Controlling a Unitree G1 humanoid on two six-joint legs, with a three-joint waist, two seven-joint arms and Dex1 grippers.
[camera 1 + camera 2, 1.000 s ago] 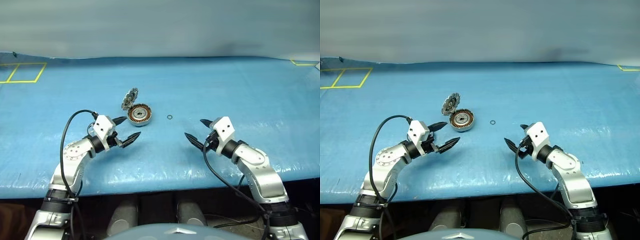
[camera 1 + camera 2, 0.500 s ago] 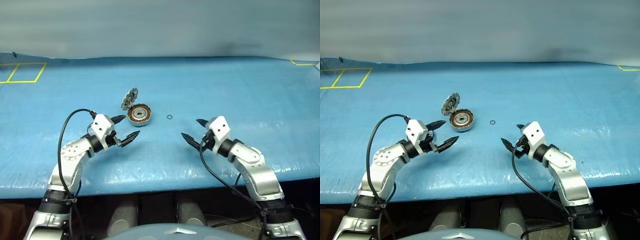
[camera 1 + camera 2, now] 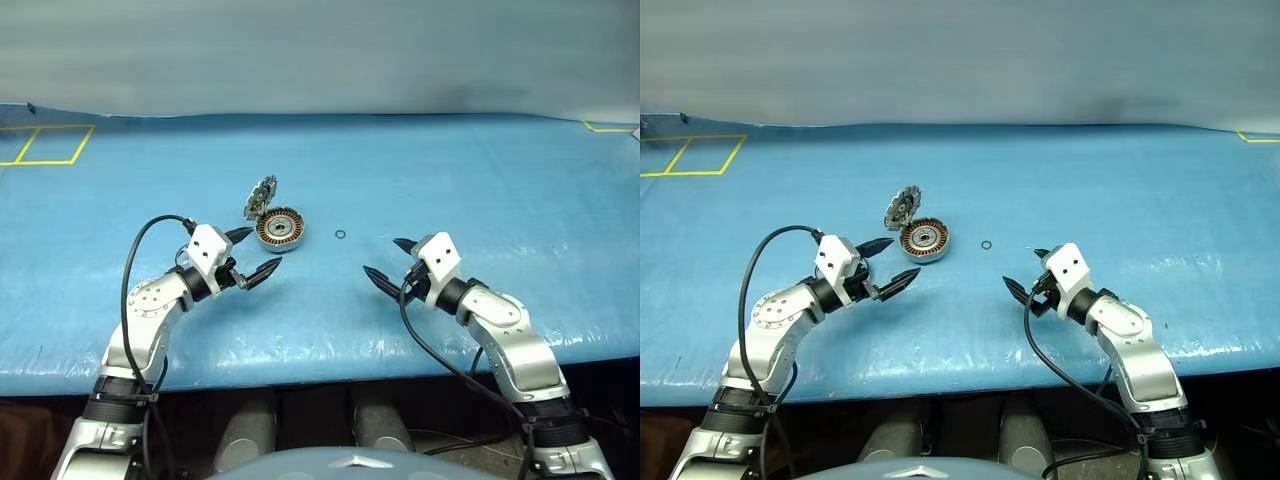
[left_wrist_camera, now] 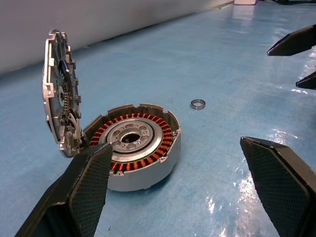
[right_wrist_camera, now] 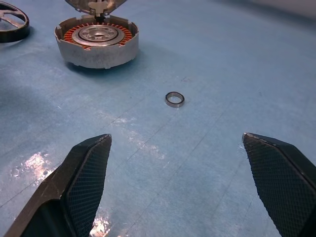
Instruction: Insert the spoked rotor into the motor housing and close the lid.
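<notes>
Flat on the blue table cover (image 3: 450,180), a little left of centre in the left eye view: the motor housing (image 3: 278,228), copper-orange windings ringed round a silver hub, open side up. Just up and left of it in the same frame, touching its rim: the motor's lid (image 3: 261,196), standing on edge and tilted, notched rim and inner side facing partly toward the housing, not closed over it. Slightly right of the housing, apart from it, close to the frame's centre: a tiny dark ring (image 3: 340,235), lying flat and alone on the cover. Lower left of centre: the left gripper (image 3: 262,250), spread wide with nothing between the two black fingers (image 4: 89,182), pointing up and to the right at the housing, upper fingertip just beside the housing's near edge, touching or not impossible to tell. Seen along the left wrist: housing and leaning lid close ahead, between the spread fingers and nearer one of them. Lower right of centre: the right gripper (image 3: 381,256), likewise spread wide and empty, pointing up and to the left, well apart from the housing, hovering short of the ring. Seen along the right wrist: ring ahead in the gap between the spread fingers, housing farther off. Far upper left corner of the frame: yellow tape lines (image 3: 40,145) marking squares on the cover.
</notes>
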